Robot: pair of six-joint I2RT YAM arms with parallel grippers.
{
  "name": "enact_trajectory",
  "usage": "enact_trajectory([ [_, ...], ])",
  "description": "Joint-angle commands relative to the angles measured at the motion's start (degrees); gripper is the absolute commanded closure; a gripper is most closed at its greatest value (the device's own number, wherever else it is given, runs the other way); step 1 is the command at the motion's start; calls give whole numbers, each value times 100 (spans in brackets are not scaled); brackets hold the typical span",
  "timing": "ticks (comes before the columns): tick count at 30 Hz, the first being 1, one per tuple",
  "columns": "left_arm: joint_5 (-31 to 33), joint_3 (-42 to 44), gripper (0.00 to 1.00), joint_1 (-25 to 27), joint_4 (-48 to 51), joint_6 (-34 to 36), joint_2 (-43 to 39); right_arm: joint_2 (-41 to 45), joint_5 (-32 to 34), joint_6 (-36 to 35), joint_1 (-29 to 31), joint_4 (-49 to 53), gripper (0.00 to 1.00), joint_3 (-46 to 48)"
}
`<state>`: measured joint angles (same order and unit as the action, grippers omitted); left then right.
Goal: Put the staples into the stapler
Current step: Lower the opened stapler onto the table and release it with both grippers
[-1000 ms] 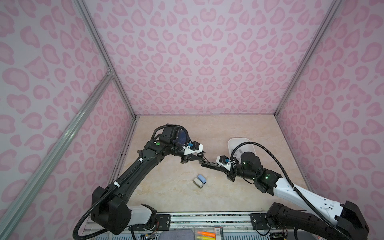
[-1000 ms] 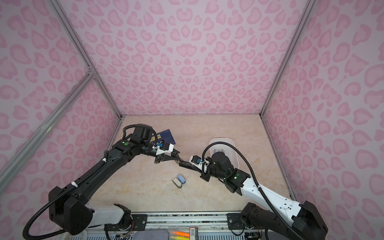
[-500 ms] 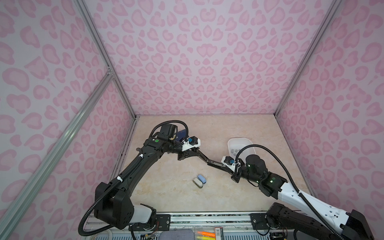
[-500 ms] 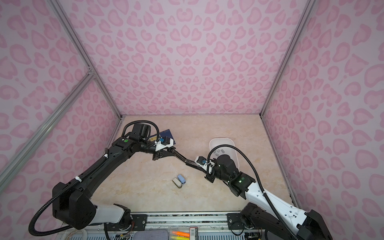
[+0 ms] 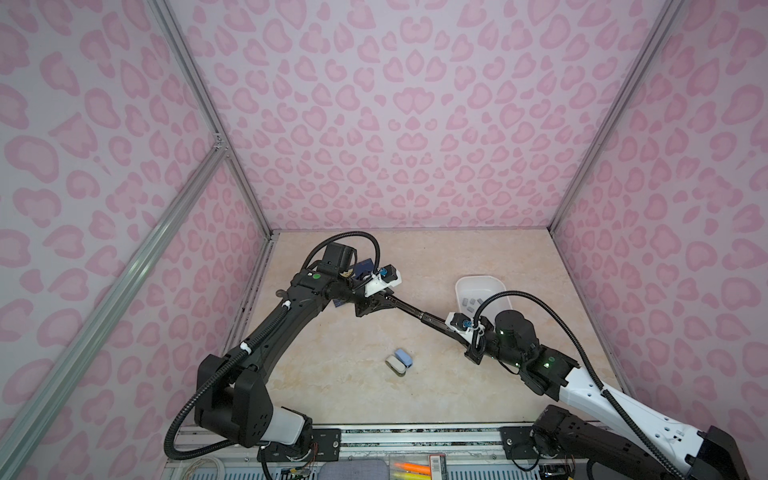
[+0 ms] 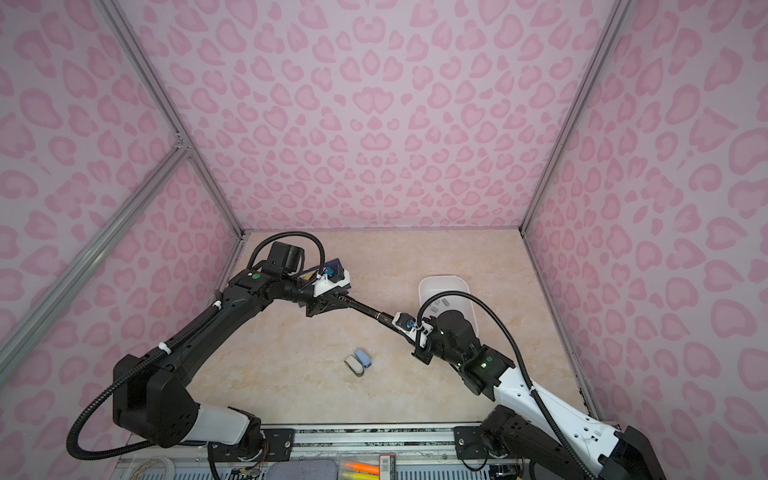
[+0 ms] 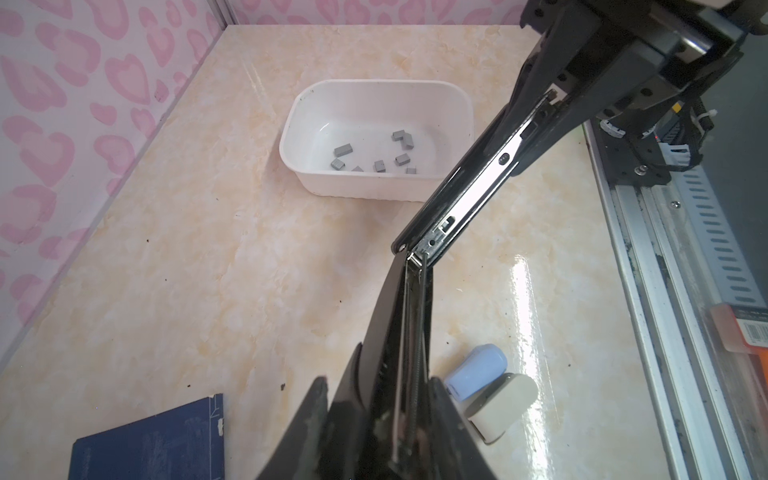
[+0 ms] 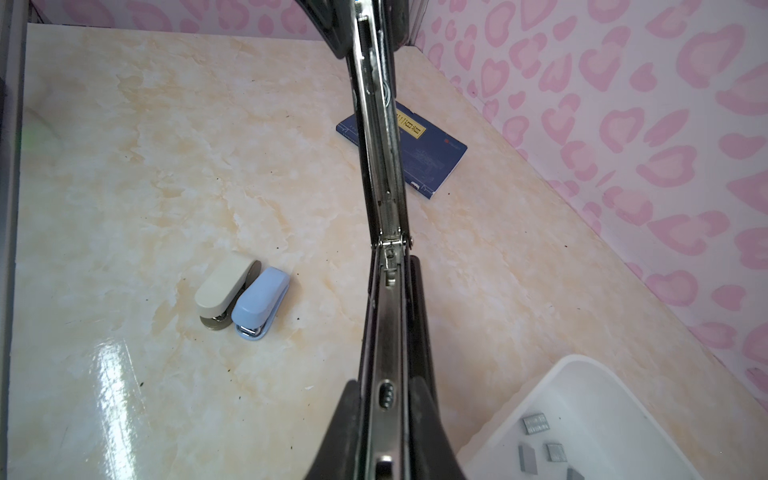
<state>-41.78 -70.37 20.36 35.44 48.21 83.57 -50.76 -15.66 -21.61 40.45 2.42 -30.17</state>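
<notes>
Hanging opened flat, the black stapler (image 5: 409, 309) is clamped half in the left gripper (image 7: 378, 386), half in the right gripper (image 8: 384, 386). The staples (image 7: 343, 149) lie in the white tub (image 7: 374, 89) beside the right fingers (image 8: 432, 428). If either grip slips, the hinge (image 8: 390, 243) may swing shut; no finger is free for staples. Two mini staplers (image 8: 259, 301) and a blue book (image 8: 432, 158) lie below the fingers, blocking nothing.

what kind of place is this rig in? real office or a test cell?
Probably a staged robot test cell, not an office: printed pink walls on aluminium framing box in a marble-look tabletop; the left arm and right arm mount on a front rail.
</notes>
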Motion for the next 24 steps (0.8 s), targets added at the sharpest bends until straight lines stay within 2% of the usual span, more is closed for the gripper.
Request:
enact_trajectory([
  [1,1595,-151,69,-85,-1022,-191,148,36,-684,192,40,-304,100,-2],
  [12,2193,-435,67,-84,-1054,-404,620,190,-684,296,35,-391,100,64],
  [18,2257,-636,65,-80,-918,-536,858,236,-568,330,36,-408,100,85],
  [19,2262,-636,61,-80,-920,-552,871,247,-548,332,34,-409,100,95],
  [24,2297,-636,60,-89,-988,-592,917,301,-493,367,35,-435,100,121],
])
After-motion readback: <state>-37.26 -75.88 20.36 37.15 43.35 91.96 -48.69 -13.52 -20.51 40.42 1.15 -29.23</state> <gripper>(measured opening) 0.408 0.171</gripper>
